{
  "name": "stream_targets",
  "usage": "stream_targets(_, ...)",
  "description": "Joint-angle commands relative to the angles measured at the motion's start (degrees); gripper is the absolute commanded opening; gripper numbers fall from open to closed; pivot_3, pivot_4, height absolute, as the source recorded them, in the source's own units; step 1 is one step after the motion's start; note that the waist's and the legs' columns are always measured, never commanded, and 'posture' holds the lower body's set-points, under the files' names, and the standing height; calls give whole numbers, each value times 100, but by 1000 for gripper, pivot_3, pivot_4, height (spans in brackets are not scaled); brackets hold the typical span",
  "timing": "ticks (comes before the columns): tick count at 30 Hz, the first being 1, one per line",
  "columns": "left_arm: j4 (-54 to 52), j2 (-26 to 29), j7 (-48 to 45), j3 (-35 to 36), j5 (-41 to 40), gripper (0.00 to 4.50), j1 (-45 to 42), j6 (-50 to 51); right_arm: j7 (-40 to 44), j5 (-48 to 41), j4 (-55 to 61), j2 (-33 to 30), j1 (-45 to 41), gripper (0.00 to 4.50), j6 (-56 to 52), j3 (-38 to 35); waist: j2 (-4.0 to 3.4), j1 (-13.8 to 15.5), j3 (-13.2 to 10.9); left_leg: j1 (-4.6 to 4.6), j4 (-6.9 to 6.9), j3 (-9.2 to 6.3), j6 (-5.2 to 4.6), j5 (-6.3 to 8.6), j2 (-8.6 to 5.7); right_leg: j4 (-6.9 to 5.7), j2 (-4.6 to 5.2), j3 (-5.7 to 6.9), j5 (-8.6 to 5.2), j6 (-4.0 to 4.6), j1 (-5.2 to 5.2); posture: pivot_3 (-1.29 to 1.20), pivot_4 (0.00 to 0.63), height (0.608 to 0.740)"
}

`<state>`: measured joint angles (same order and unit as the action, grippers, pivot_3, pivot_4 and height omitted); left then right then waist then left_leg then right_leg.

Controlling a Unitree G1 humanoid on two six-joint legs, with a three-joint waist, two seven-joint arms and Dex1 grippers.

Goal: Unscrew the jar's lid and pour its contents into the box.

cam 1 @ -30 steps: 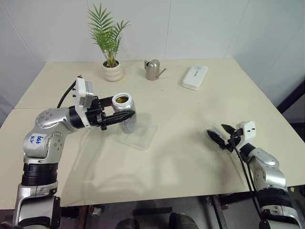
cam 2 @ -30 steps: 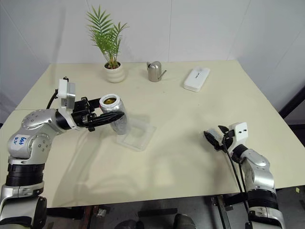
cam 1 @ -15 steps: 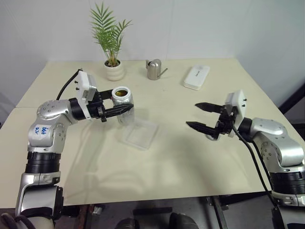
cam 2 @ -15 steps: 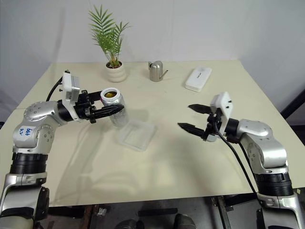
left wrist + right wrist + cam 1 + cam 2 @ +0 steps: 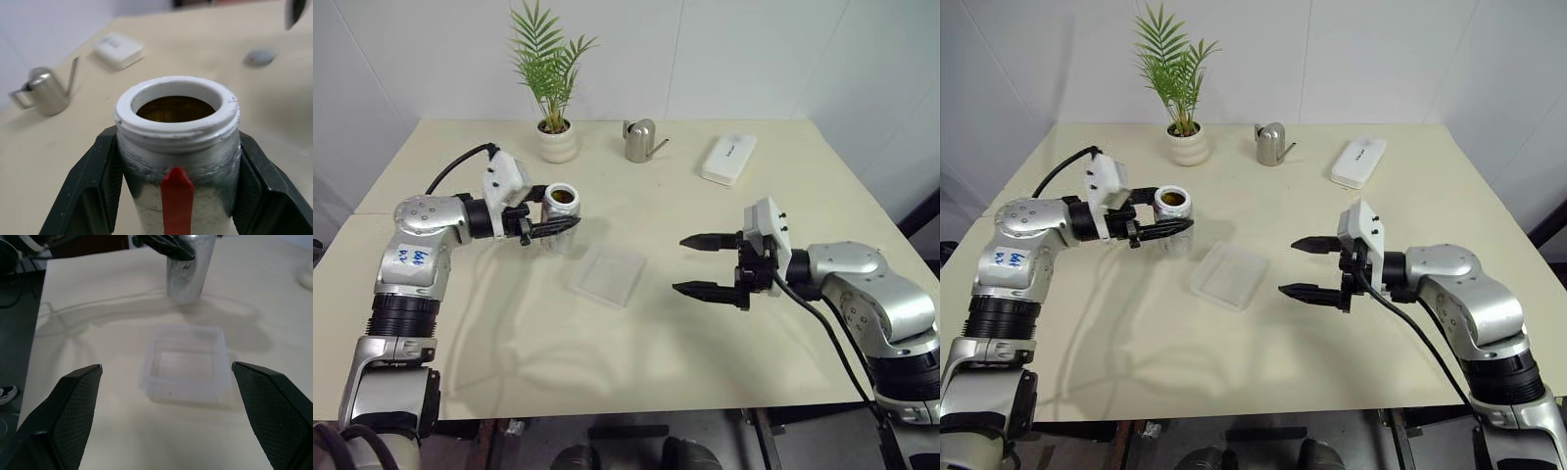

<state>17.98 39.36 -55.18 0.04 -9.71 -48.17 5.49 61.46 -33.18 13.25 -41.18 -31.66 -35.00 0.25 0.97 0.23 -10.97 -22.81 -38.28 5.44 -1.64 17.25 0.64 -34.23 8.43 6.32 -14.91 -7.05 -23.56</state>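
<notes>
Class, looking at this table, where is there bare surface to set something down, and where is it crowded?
Bare: the near edge of the table, and between the box and white case. Crowded: the far edge, with plant, watering can and case.

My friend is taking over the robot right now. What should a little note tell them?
Left tool: shut on the jar, held upright above the table, beside the box.
Right tool: open, holding nothing, pointing toward the box.
Done: the jar's mouth is open, with brownish contents inside. A small grey disc, possibly the lid, lies on the table.
Left: tip the jar over the box, which looks empty.
</notes>
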Motion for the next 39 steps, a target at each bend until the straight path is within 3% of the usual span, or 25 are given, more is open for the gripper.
stream_targets(1, 60, 155, 1358, -356, 1624, 2421, -211, -2115, -231, -109, -9, 48, 129, 4472, 54, -388, 0, 4, 0, -1, -1, 0, 0, 0, 0, 1, 0, 2, 1, -1, 0, 0, 150, 740)
stream_targets(5, 289, 210, 2849, -737, 3117, 2421, -131, -3522, -452, 94, -352, 157, 277, 4472, 270, -465, 0, 19, 0, -5, 2, 2, -2, 1, -2, 9, 3, 2, 3, -4, -1, 0, 150, 740)
stream_targets(7, 369, 435, 4098, -1104, 4456, 2421, -225, -4305, -542, 136, -450, 241, 340, 4472, 328, -462, 0, 17, 0, -6, 3, 8, -2, 1, -2, 9, 2, 4, 3, -5, -3, 0, 150, 740)
stream_targets(8, 211, 701, 5023, -1497, 5585, 2421, -315, -4416, -573, 137, -451, 279, 354, 4472, 344, -449, 0, 13, 0, -9, 3, 11, -2, 1, -1, 10, 1, 6, 3, -5, -6, 0, 150, 740)
stream_targets(9, 45, 923, 6124, -1857, 6663, 2421, -371, -4382, -619, 133, -455, 335, 358, 4472, 356, -439, 0, -2, 0, -11, 6, 12, -2, 1, -1, 9, 1, 3, 3, -5, -10, 0, 150, 740)
stream_targets(11, 2, 1080, 7751, -2404, 8073, 2421, -524, -3960, -698, 136, -475, 452, 331, 4472, 377, -418, 0, 9, 0, -20, 11, 22, -2, 1, -22, 7, 1, -1, 4, -6, -21, 0, 150, 740)
stream_targets(16, 307, 922, 9802, -3154, 9457, 2421, -730, -3200, -801, 158, -489, 690, 246, 4472, 404, -330, 0, 99, 0, -29, 9, 23, -11, 6, 0, 7, 2, 2, 3, -6, -26, 0, 150, 740)
stream_targets(23, 478, 893, 10537, -3466, 10039, 2421, -660, -2459, -940, 132, -469, 919, 234, 4472, 418, -372, 0, 116, 0, -41, 4, 27, -13, 6, 1, 6, 2, 8, 3, -6, -33, 0, 150, 740)
stream_targets(30, 640, 944, 10614, -3503, 9819, 2421, -522, -2464, -929, 75, -451, 931, 269, 4472, 449, -417, 0, 110, 0, -39, -7, 30, -13, 6, 3, -4, 4, 8, 3, -6, -33, 0, 150, 740)
stream_targets(36, 440, 1208, 10110, -3106, 8763, 2421, -420, -3182, -832, 70, -464, 869, 304, 4472, 456, -425, 0, 107, 0, -39, -15, 26, -13, 6, 4, -11, 7, 8, 3, -6, -33, 0, 150, 740)
stream_targets(39, 615, 1224, 9044, -2623, 7184, 2421, -378, -3911, -759, 81, -470, 833, 320, 4472, 459, -410, 0, 103, 0, -39, -21, 21, -13, 6, 4, -14, 9, 7, 3, -6, -33, 0, 150, 740)
